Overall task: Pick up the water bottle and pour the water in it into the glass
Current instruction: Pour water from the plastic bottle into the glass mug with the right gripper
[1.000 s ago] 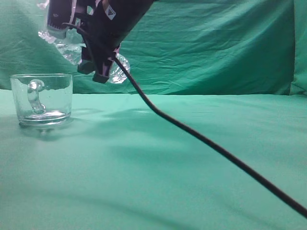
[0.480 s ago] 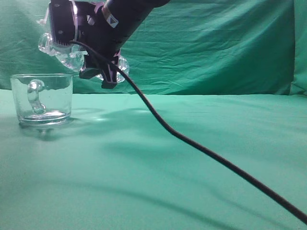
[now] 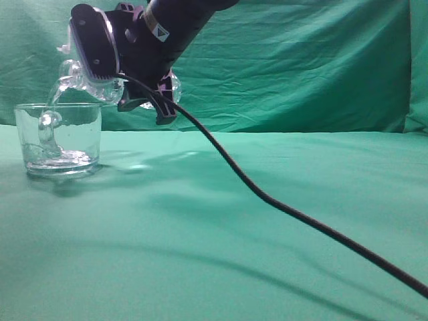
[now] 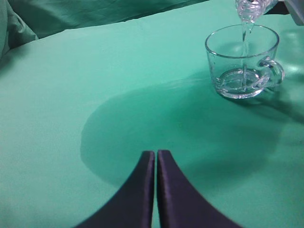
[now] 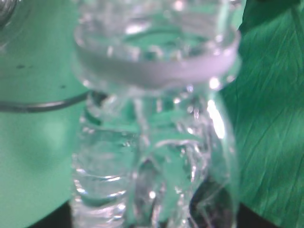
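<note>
The glass (image 3: 59, 137) stands on the green cloth at the far left, handle facing the camera. My right gripper (image 3: 114, 60) reaches across to the left and is shut on the water bottle (image 3: 75, 72). It holds the bottle tilted, neck down over the glass rim. A thin stream of water (image 3: 53, 93) falls into the glass, and a shallow layer lies at its bottom. The left wrist view shows the glass (image 4: 214, 57), the bottle neck (image 4: 249, 7) and the stream (image 4: 245, 42). The bottle (image 5: 156, 118) fills the right wrist view. My left gripper (image 4: 156, 153) is shut and empty, well short of the glass.
A black cable (image 3: 267, 194) trails from the right arm down across the green cloth (image 3: 234, 267) to the lower right. A green backdrop (image 3: 301, 67) hangs behind the table.
My right gripper has tilted the bottle further and brought its neck down to the glass rim. Water now streams into the glass, which held almost none before.
</note>
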